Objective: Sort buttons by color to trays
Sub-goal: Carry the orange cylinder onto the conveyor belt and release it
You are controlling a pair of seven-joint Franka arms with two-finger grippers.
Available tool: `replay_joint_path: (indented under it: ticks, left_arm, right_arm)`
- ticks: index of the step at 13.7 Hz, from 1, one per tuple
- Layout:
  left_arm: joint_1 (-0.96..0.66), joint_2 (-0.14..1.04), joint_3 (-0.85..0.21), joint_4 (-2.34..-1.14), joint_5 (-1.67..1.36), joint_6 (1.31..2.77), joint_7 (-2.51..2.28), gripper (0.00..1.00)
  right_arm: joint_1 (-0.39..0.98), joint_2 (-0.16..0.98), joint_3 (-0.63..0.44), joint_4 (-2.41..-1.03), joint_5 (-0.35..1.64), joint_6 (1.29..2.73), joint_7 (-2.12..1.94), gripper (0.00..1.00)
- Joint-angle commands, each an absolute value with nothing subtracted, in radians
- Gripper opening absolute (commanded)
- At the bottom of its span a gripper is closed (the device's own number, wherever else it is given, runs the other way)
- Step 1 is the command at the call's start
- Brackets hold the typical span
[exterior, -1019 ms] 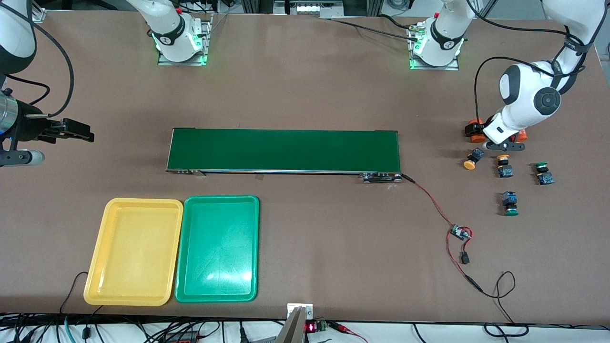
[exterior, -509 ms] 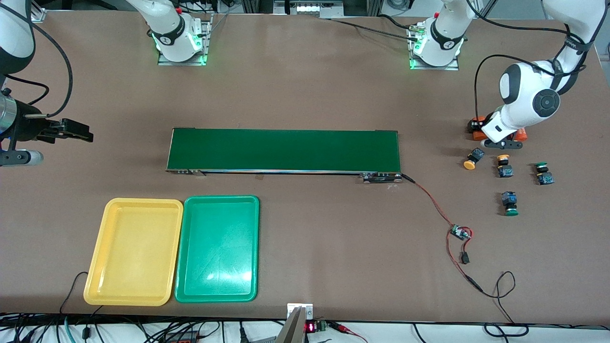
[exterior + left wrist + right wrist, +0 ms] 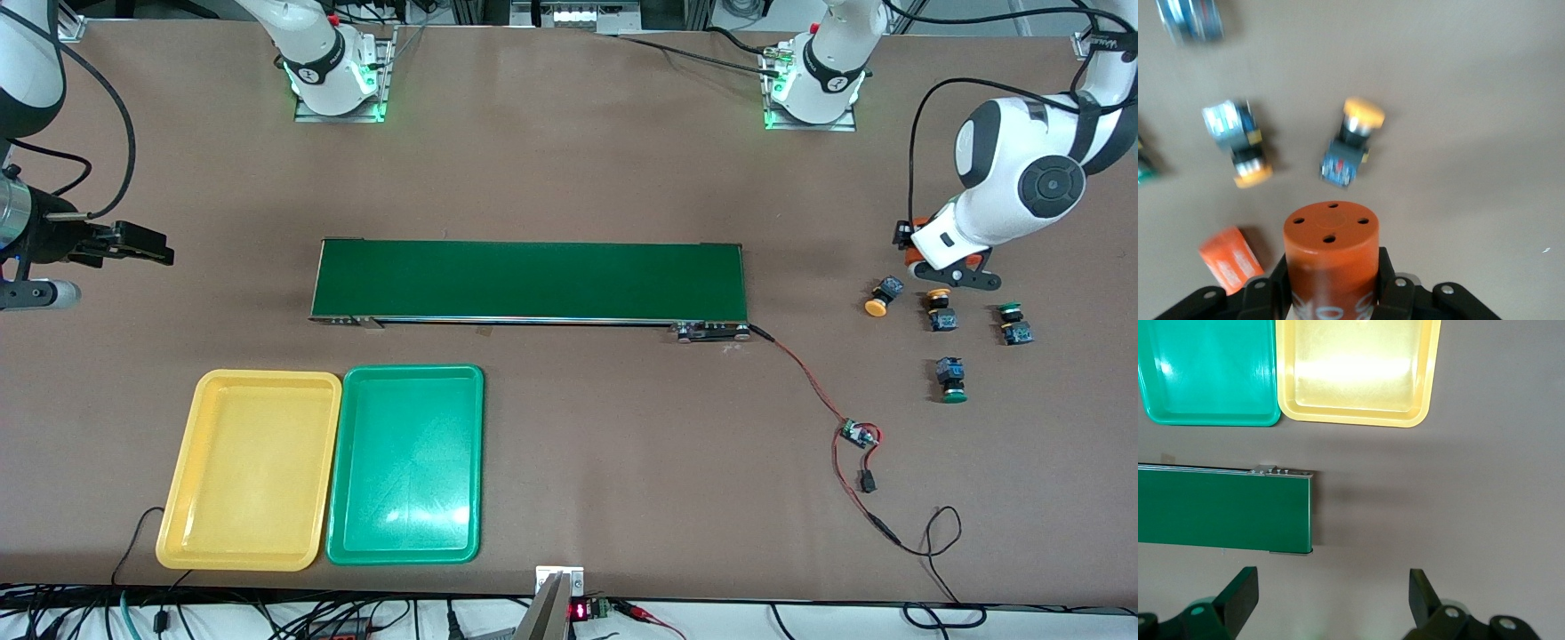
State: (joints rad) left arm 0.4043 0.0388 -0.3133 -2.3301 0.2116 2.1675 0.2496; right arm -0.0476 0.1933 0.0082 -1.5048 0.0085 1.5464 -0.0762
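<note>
Front view: left hand (image 3: 951, 267) has shifted toward the left arm's end of the bench since a second ago, clamped on an orange cylinder (image 3: 917, 236), over the bench beside the four buttons (image 3: 944, 331). Buttons, yellow tray (image 3: 250, 469) and green tray (image 3: 406, 464) unmoved; trays sit nearer the camera than the conveyor (image 3: 529, 281).
Left wrist view: cylinder (image 3: 1331, 257) upright between closed fingers; two yellow-capped buttons (image 3: 1353, 140) below; second cylinder (image 3: 1231, 259) lying on the bench.
Right wrist view: right hand (image 3: 1331, 600) waits, fingers apart, over bare bench.
</note>
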Motion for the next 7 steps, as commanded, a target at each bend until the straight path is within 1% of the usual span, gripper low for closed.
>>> replay_joint_path:
  ticks: [1,3,4,5,6,7]
  left_arm:
    - [0.407,0.089,-0.406,-2.203,0.216,2.106,0.436,0.38]
    - [0.396,0.13,-0.478,-2.143,0.206,2.06,0.529,0.38]
    - [0.396,0.159,-0.532,-2.134,0.196,2.048,0.541,0.39]
    - [0.394,0.163,-0.59,-2.132,0.193,2.039,0.551,0.39]
    - [0.396,0.164,-0.682,-2.132,0.193,2.031,0.57,0.37]
    - [0.399,0.161,-0.768,-2.129,0.193,2.011,0.572,0.33]
  right_arm:
    - [-0.052,0.201,0.009,-1.483,0.021,1.537,-0.078,1.0]
    - [-0.052,0.201,0.009,-1.483,0.023,1.537,-0.078,1.0]
    - [-0.052,0.201,0.009,-1.483,0.023,1.537,-0.08,1.0]
    - [-0.052,0.201,0.009,-1.483,0.023,1.537,-0.078,1.0]
    - [-0.052,0.201,0.009,-1.483,0.023,1.537,-0.078,1.0]
    - [-0.052,0.201,0.009,-1.483,0.025,1.539,-0.071,1.0]
